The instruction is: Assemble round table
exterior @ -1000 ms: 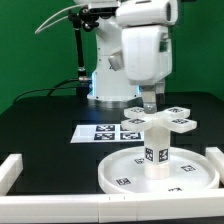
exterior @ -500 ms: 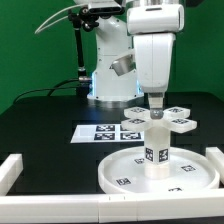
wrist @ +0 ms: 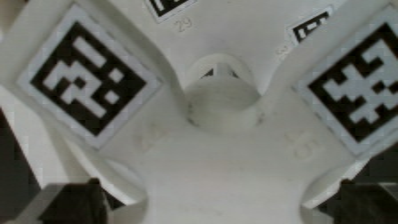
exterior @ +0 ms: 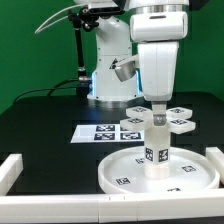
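exterior view: the white arm reaches down over the black worktop (exterior: 40,125) with its tool (exterior: 158,106) pointing straight down above the cross-shaped foot piece (exterior: 160,120). the foot piece sits flat on top of the upright leg, above the large round disc (exterior: 158,172), its white lobes spreading to both sides, each carrying a black-and-white tag. the tool's fingers are down around the middle of the cross, between its lobes; from this angle i cannot tell if they touch the piece.

the short cylindrical leg (exterior: 157,146) stands upright in the middle of the disc, a tag on its side facing the camera. the disc lies near the front edge of the worktop, rim up, with small tags on its floor. from this camera the tool's lower end overlaps the foot piece, so the exact gap between them is unclear.

toward the exterior view's left of the foot piece, the marker board (exterior: 100,133) lies flat on the worktop. a white border rail (exterior: 12,170) sits at the front corner on the exterior view's left.

wrist view: the foot piece (wrist: 210,110) fills the picture close up, two large tags on its arms and a rounded hollow at its centre. the tool's two dark fingertips (wrist: 75,203) stand spread wide apart at either side, with nothing gripped between them.
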Controlling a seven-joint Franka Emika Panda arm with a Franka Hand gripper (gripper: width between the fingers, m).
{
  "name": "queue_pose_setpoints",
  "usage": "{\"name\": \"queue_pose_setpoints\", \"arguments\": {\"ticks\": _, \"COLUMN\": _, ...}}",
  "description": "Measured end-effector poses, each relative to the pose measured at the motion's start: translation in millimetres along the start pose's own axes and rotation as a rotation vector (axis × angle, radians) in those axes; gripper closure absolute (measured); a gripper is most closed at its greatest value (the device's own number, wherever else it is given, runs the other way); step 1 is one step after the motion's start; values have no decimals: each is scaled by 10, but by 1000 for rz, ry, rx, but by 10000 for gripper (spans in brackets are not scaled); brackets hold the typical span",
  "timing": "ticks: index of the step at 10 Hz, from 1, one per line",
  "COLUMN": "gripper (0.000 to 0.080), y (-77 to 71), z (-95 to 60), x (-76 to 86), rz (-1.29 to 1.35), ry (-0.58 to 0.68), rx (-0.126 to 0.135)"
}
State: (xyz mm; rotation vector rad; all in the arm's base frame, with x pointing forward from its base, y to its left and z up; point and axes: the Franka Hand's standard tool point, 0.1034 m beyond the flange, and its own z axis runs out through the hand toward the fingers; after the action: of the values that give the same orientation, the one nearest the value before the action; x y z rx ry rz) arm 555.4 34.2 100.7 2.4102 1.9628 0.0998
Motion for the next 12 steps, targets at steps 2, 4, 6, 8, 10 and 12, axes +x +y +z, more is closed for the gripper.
{"name": "queue_pose_setpoints", "arguments": {"ticks": 2, "gripper": 150, "y": 0, "z": 17, "x": -34, "rz": 7, "ry": 0, "rx": 3}}
{"name": "queue_pose_setpoints", "arguments": {"ticks": 4, "gripper": 150, "y": -3, "z": 33, "x": -55, "rz": 11, "ry": -1, "rx": 6}}
{"name": "queue_pose_setpoints", "arguments": {"ticks": 6, "gripper": 258, "y": -7, "z": 43, "x": -59, "rz": 12, "ry": -1, "rx": 7}}
{"name": "queue_pose_setpoints", "arguments": {"ticks": 8, "gripper": 352, "y": -6, "z": 43, "x": -61, "rz": 12, "ry": -1, "rx": 7}}
{"name": "queue_pose_setpoints", "arguments": {"ticks": 10, "gripper": 352, "y": -6, "z": 43, "x": -60, "rz": 43, "ry": -1, "rx": 7}}
{"name": "queue_pose_setpoints", "arguments": {"ticks": 12, "gripper": 352, "y": -6, "z": 39, "x": -62, "rz": 139, "ry": -2, "rx": 12}}
